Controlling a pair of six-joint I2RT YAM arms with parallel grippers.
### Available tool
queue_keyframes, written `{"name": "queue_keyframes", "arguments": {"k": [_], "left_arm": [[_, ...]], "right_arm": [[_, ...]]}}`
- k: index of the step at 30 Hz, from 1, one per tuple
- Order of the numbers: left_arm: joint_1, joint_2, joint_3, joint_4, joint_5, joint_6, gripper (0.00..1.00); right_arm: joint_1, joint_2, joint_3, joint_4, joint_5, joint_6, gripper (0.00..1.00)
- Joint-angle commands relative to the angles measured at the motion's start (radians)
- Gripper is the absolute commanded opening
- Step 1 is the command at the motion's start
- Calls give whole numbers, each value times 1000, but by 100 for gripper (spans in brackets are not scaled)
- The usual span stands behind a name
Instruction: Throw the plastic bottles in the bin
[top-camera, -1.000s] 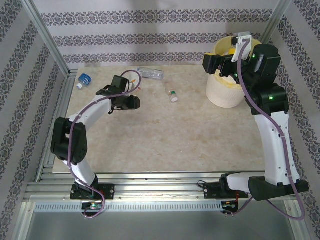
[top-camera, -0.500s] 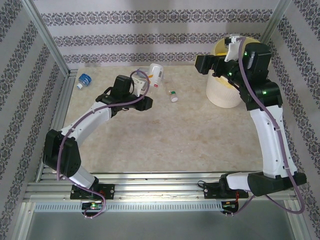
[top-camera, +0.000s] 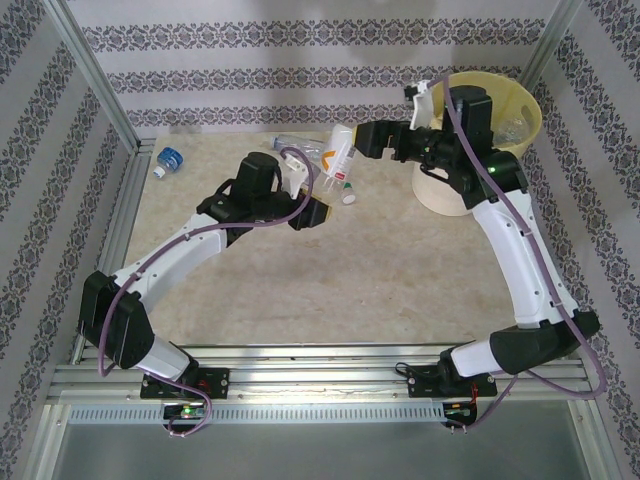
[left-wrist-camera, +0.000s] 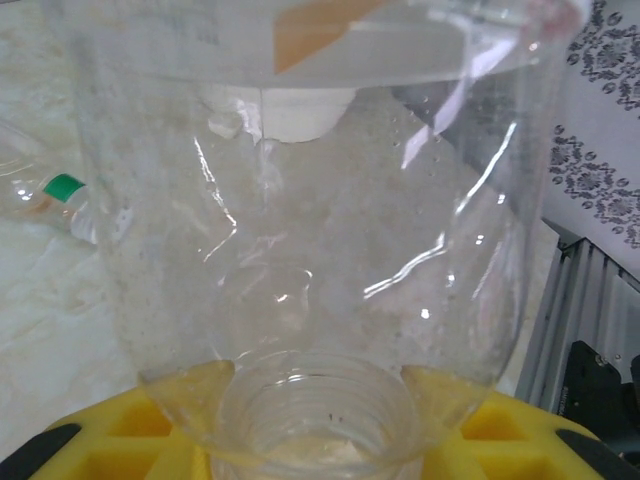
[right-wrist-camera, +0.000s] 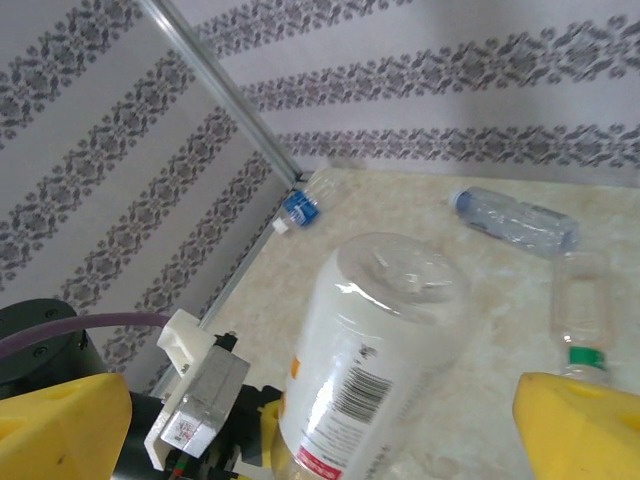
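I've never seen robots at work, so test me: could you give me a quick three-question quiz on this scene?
1. True or false: the left pincer grips a clear bottle by its neck.
2. The right pincer is: A) open, B) shut, C) holding a cup.
3. How many bottles lie on the table?
Key: 1 true; 2 A; 3 three: the blue-labelled bottle, the long clear bottle, the green-capped bottle.
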Motion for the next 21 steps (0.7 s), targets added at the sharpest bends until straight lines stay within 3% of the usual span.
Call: {"name": "queue_keyframes", "arguments": {"k": [1,21], "left_arm": [[-23,-35,39,58,30,28,29],[-63,-51,45,97,5,30,26]], "right_arm": [[23,17,-12,32,-43,29,98],[40,52,-12,-42,43,35,96]]}}
